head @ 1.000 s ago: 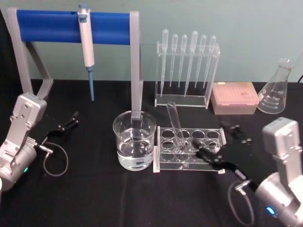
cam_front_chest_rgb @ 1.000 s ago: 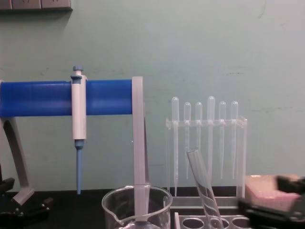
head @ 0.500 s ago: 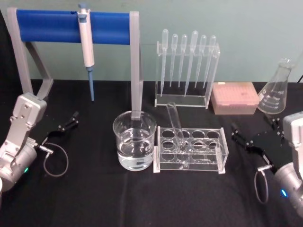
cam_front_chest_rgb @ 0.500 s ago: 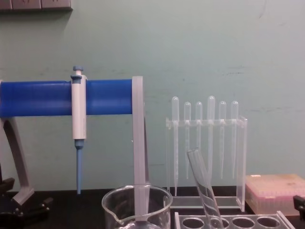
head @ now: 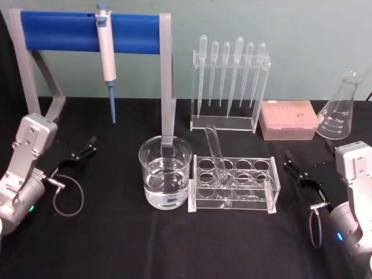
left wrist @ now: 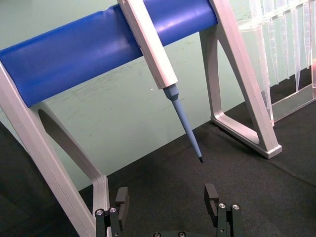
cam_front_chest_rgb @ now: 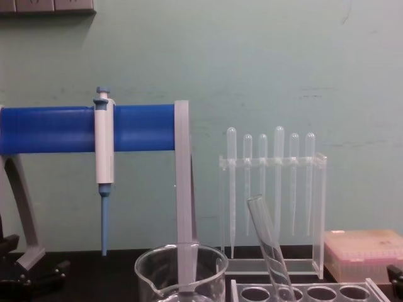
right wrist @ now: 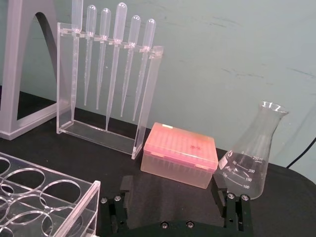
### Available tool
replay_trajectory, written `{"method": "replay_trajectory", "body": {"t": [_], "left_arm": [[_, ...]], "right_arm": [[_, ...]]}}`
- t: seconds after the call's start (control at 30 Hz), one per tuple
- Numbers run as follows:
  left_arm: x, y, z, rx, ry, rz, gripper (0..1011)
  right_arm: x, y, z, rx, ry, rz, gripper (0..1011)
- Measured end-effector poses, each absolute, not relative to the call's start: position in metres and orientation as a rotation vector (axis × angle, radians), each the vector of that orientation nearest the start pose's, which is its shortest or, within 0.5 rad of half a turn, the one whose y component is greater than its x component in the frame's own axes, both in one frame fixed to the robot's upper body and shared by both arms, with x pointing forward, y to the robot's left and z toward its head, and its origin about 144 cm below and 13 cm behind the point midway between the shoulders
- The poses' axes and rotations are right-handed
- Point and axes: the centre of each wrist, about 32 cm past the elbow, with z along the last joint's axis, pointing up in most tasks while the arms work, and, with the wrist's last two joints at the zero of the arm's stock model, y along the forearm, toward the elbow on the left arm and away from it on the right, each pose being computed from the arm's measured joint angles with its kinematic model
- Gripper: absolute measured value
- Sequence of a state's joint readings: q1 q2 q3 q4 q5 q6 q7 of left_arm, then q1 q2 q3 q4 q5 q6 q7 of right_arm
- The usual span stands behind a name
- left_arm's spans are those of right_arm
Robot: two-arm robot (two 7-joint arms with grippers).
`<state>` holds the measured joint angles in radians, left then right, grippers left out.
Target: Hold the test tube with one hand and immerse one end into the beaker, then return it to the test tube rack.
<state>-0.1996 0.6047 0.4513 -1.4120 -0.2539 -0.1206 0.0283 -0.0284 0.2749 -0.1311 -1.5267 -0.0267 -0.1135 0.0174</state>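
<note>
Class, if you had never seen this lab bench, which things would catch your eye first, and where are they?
The blue bar at the back left with the white-and-blue pipettor hanging from it. At the centre, the beaker of clear liquid stands beside the rack holding the tilted test tube. The right pincer rests open at the right, empty.

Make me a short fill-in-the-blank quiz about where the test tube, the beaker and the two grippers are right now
1. The test tube leans in the clear ____, not held by any gripper.
2. The beaker stands on the rack's ____ side, apart from the tube.
3. The right gripper sits right of the rack with its fingers ____.
4. The left gripper rests near the stand holding the blue-tipped ____.

Missing words: rack; left; open; pipettor
</note>
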Motion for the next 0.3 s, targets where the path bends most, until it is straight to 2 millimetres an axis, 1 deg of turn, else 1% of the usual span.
{"method": "replay_trajectory", "body": {"t": [0.3], "left_arm": [[0.4886, 0.3097, 1.1398, 0.304, -0.285, 1.248, 1000]], "right_arm": [[0.4465, -0.2710, 1.1215, -0.207, -0.239, -1.389, 1003]]}}
